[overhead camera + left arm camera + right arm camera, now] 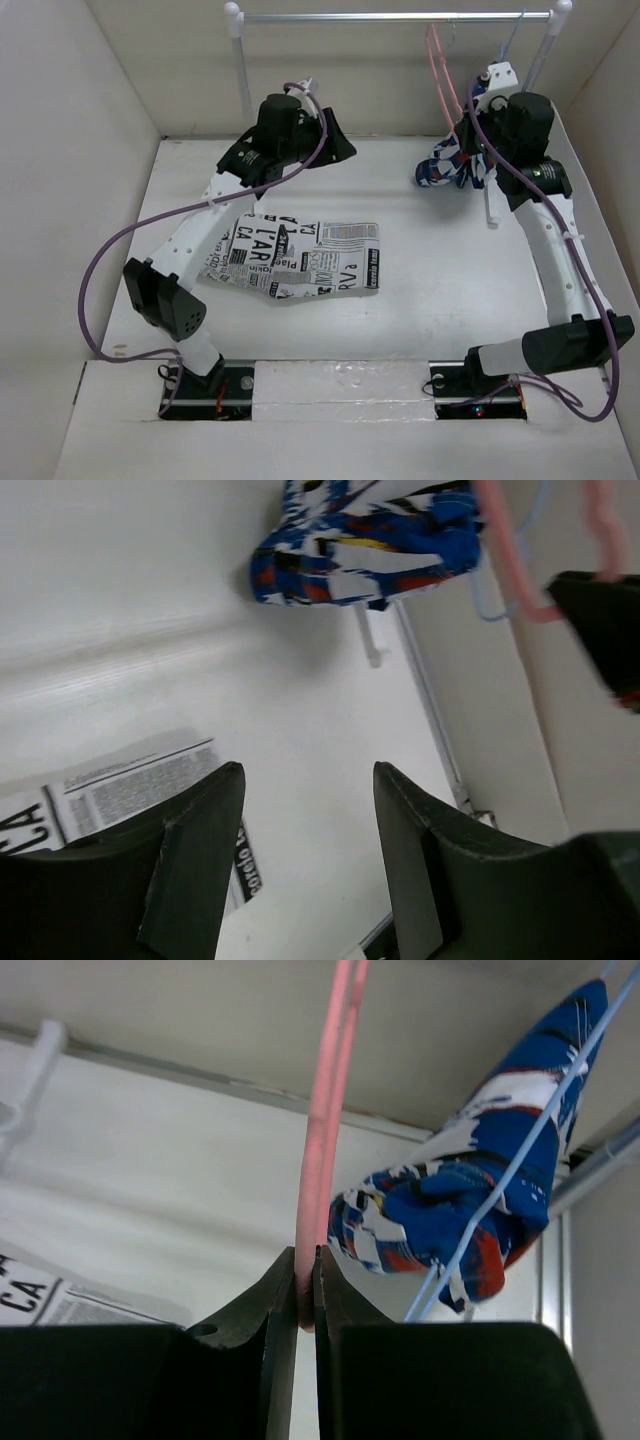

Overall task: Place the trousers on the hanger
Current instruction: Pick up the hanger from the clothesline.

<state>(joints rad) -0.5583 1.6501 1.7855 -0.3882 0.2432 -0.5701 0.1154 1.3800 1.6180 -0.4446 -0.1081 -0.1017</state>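
Spanning the far edge of the white worktop (pixel 400 320), a metal rail (pixel 390 17) served as the reference for every position given below.

The trousers (pixel 300 258) lay folded flat on the worktop, well in front of the rail and below its left half. Their long axis ran roughly parallel to it. A blue, white and red patterned garment (pixel 450 165) hung bunched below the rail's right end, on a pale blue hanger (pixel 540 1140). The pink hanger (pixel 440 80) hung from the same end of the rail, just left of that garment.

The left tool (pixel 310 775) hovered between the rail and the trousers, with its jaws apart and only bare worktop showing between them. The right tool (pixel 306 1260), under the rail's right end, was pinched closed on the hanger's thin wire.

Key relation: from the left tool the trousers lay on the side away from the rail and lower down; in the left wrist view their printed edge appeared beside one finger, not between the two. The left arm was much the nearer to them, since the right was occupied at the hanger. Trousers and hanger remained well apart, so the task was judged to be at an early stage.
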